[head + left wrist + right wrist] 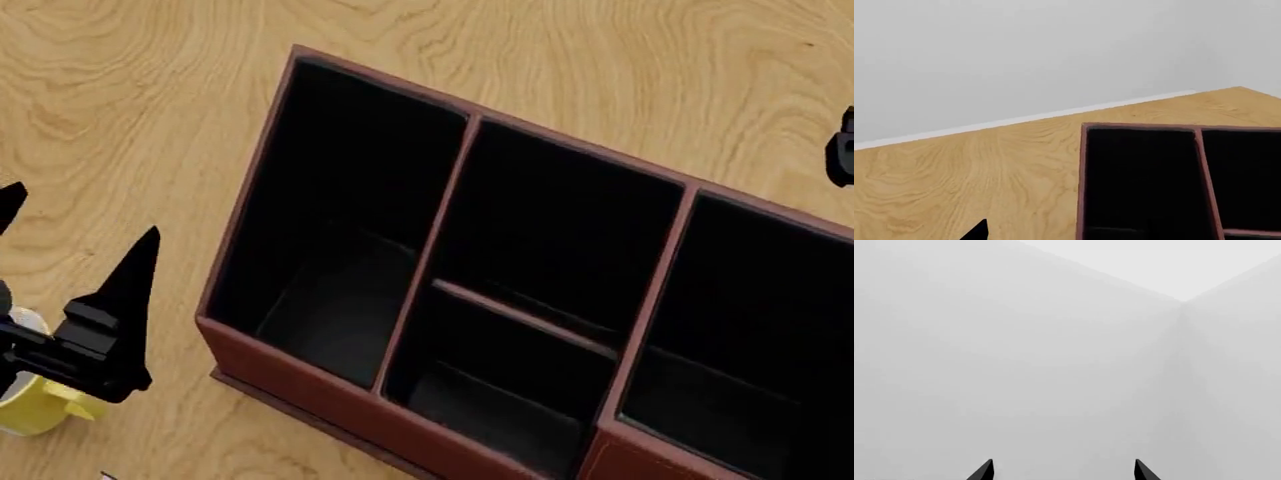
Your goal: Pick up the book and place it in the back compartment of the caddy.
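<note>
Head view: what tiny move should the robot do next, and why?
Probably tip the head camera to look around for the book, since no view shows it. The caddy fills the head view, the left pincer hangs open by a yellow mug, and the right pincer is open, facing a bare wall.

caddy [400, 400] cut by frame edges | mug [34, 405] half hidden by left gripper [74, 250]

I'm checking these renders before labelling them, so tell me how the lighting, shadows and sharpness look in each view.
Head view: sharp, evenly lit; the caddy has a black lining that swallows detail, with only faint grey sheen on the cell floors. Left wrist view: slightly soft, the wood table flatly lit with no clear cast shadows. Right wrist view: only pale wall, soft shading at a corner, the right gripper fingers crisp black.
</note>
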